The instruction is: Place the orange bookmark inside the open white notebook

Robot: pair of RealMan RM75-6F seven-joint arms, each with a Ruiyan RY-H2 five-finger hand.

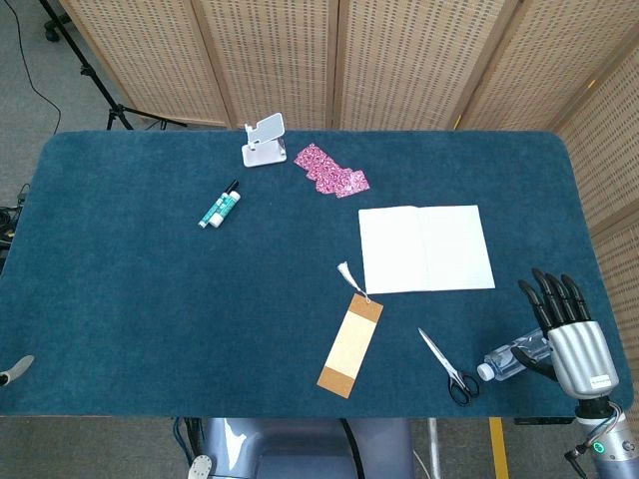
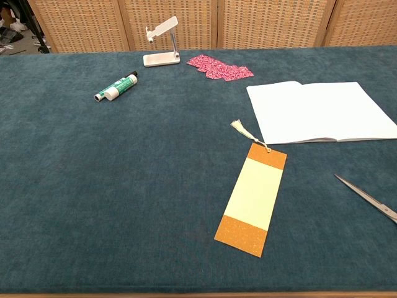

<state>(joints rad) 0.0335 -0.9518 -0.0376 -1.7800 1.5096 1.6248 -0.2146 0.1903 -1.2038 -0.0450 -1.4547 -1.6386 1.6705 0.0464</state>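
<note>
The orange bookmark (image 1: 351,347) (image 2: 254,198), with a pale middle band and a white tassel, lies flat on the blue table cover just left of the notebook's near corner. The open white notebook (image 1: 425,247) (image 2: 322,112) lies flat to its far right, pages blank. In the head view my right hand (image 1: 569,334) hovers at the table's front right with fingers spread and straight, holding nothing, well right of the bookmark. A small grey sliver (image 1: 15,369) at the front left edge may be my left hand; its fingers do not show.
A small clear water bottle (image 1: 514,359) lies beside my right hand. Scissors (image 1: 449,367) (image 2: 372,198) lie between the bookmark and the bottle. At the back are a green-and-white tube (image 1: 219,206) (image 2: 115,87), a white phone stand (image 1: 265,140) (image 2: 162,42) and a pink patterned piece (image 1: 331,172) (image 2: 220,67).
</note>
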